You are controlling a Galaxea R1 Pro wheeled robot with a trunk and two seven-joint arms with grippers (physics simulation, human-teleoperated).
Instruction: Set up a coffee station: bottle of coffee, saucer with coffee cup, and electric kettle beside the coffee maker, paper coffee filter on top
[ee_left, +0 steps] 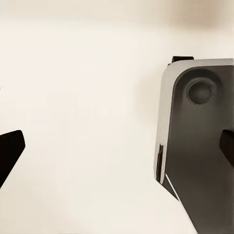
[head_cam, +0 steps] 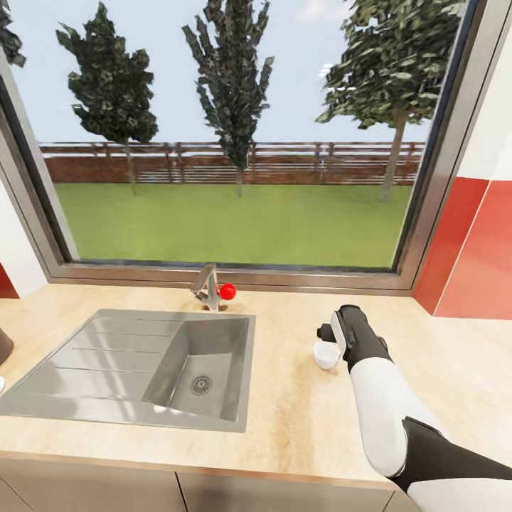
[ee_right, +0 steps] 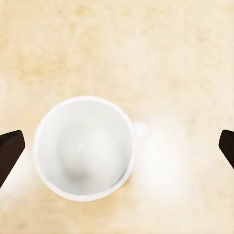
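Note:
The coffee cup [head_cam: 326,354] stands upright and empty on the kitchen countertop [head_cam: 299,412], to the right of the sink. My right gripper [head_cam: 331,340] hangs just above it, pointing down. From the right wrist view the coffee cup [ee_right: 85,148] is seen from above, its small handle [ee_right: 139,130] to one side. The right gripper [ee_right: 117,151] is open, its dark fingertips [ee_right: 9,151] wide apart on either side of the cup and not touching it. My left gripper [ee_left: 117,146] is open and empty, out of the head view.
The steel sink [head_cam: 142,370] with its draining board is set in the worktop's left half. A faucet [head_cam: 208,288] with a red knob [head_cam: 227,291] stands behind it under a large window. A dark object [head_cam: 3,345] is cut off at the left edge. Red wall tiles [head_cam: 469,263] close the right side.

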